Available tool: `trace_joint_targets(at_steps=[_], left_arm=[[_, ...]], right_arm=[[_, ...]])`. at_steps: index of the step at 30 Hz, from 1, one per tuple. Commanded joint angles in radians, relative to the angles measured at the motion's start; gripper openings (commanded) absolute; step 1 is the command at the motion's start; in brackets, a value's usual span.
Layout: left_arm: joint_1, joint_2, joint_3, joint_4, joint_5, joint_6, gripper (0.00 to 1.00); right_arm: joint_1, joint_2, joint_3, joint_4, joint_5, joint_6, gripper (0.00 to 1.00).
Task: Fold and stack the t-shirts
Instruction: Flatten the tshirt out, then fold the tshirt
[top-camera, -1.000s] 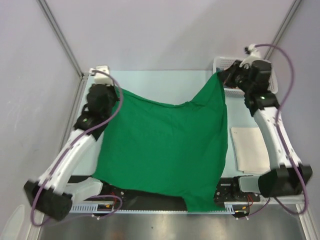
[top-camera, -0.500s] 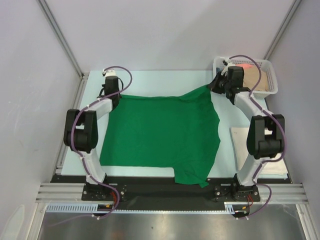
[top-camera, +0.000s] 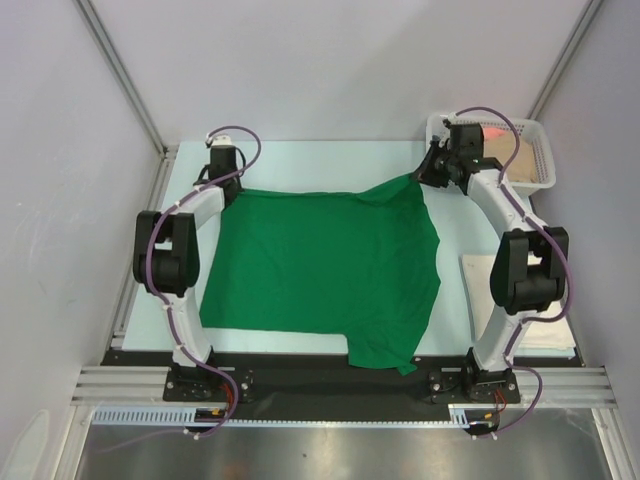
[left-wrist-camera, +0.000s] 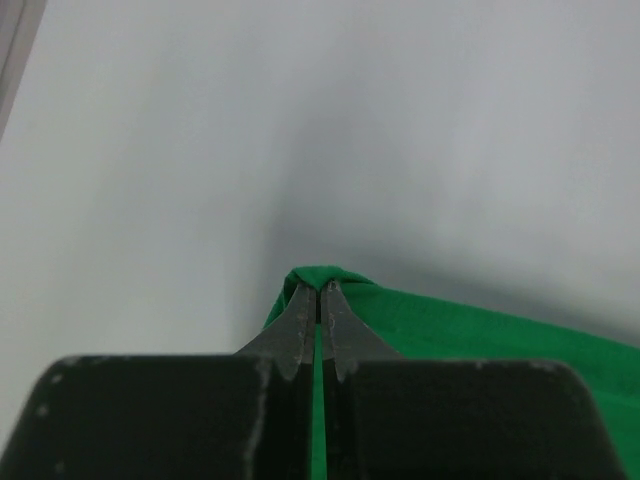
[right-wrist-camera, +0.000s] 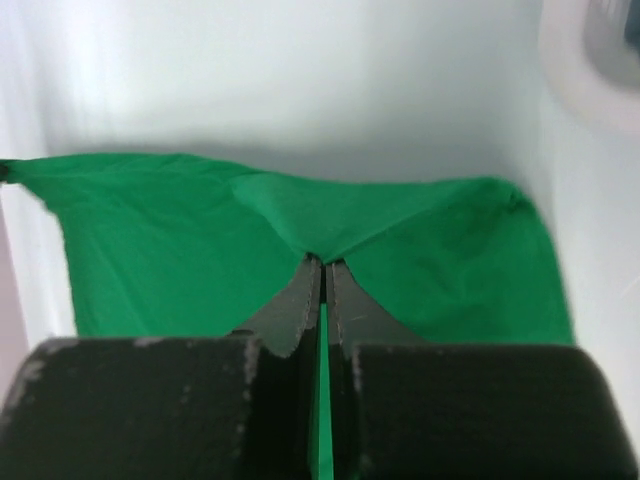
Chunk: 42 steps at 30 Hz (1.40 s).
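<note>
Shirt, top view: green shirt (top-camera: 320, 265) is lying spread almost flat on table (top-camera: 330, 160), its near sleeve lapping onto the dark rail at the front.
Left gripper, top view: left gripper (top-camera: 231, 190) is reaching down to the shirt's far left corner, low at the table; its jaws are too small to read here.
Right gripper, top view: right gripper (top-camera: 426, 175) is meeting the far right corner, where the cloth is rising into a small peak just beside basket (top-camera: 541, 152).
Basket, top view: it is sitting at the table's far right corner, holding pink shirt (top-camera: 495, 132) and tan shirt (top-camera: 524, 160).
Cream shirt, top view: cream shirt (top-camera: 482, 280) is lying folded at the right side, partly hidden by the right arm, apart from the green shirt.
Left wrist view: left gripper (left-wrist-camera: 320, 291) is pinching a folded tip of the green shirt (left-wrist-camera: 450, 330), fingers pressed together on it, bare table (left-wrist-camera: 300, 120) beyond.
Right wrist view: right gripper (right-wrist-camera: 322, 262) is clamping a raised fold of the green shirt (right-wrist-camera: 150, 240), fingers together, cloth fanning out to both sides; a blurred white shape is showing at the upper right.
</note>
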<state>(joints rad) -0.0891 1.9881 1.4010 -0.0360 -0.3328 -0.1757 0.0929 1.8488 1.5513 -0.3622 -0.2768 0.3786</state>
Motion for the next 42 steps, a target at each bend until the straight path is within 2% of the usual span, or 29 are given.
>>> trace_joint_targets(at_steps=[1,7,10,17,27,42], left_arm=[[0.014,-0.055,0.018,-0.108,0.017,-0.038,0.0],[0.017,-0.063,0.053,-0.316,0.02,-0.047,0.0],[0.018,-0.081,0.067,-0.393,-0.001,-0.041,0.0],[0.038,-0.052,0.147,-0.533,-0.02,-0.008,0.0],[0.038,-0.066,0.084,-0.596,0.02,-0.024,0.0],[0.035,-0.101,-0.019,-0.579,0.071,-0.053,0.0]], right_arm=[[0.007,-0.112,-0.014,-0.176,0.004,0.086,0.0],[0.007,-0.22,-0.138,-0.274,-0.024,0.134,0.0],[-0.012,-0.256,-0.169,-0.348,-0.032,0.131,0.0],[-0.045,-0.361,-0.26,-0.399,-0.074,0.108,0.0],[-0.048,-0.398,-0.382,-0.414,-0.09,0.092,0.0],[-0.067,-0.396,-0.462,-0.386,-0.084,0.068,0.0]])
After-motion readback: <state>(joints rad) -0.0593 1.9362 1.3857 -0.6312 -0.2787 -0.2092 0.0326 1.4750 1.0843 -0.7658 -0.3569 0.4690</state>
